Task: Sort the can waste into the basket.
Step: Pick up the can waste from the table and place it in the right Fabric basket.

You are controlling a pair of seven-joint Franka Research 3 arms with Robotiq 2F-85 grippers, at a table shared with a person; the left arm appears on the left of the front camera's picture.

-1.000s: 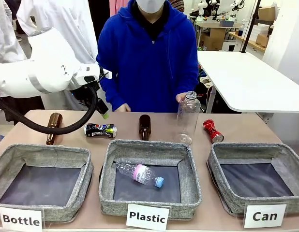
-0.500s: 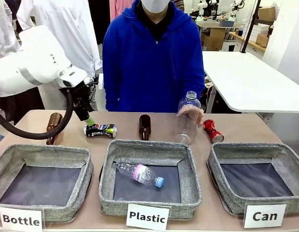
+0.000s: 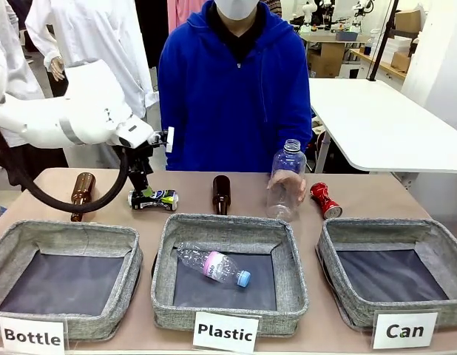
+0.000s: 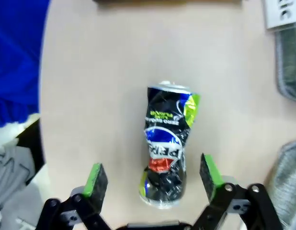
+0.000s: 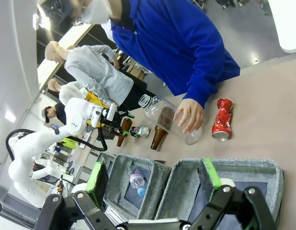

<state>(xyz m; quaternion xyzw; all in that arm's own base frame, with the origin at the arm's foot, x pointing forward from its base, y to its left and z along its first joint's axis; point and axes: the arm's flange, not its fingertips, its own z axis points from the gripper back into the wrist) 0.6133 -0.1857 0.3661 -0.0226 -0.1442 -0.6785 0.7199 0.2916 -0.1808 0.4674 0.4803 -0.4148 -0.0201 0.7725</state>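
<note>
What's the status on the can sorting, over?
Left hand open, straddling the dark can. Right hand open, holding nothing. Beside the red can, the person holds a clear bottle upright. Both cans outside the Can basket.

Bright, even overhead light is provided. Soft shadows are cast on the table (image 3: pixel 391 196). In the left wrist view, the dark can (image 4: pixel 166 148) is rendered slightly blurred.

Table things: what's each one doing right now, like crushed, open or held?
Dark can: crushed, lying flat.
Red can: crushed, lying on table.
Can basket: no cans inside.
Left claw: open, straddling that dark can.
Right claw: open.
Clear bottle: upright, uncapped, person's hand on it.
</note>
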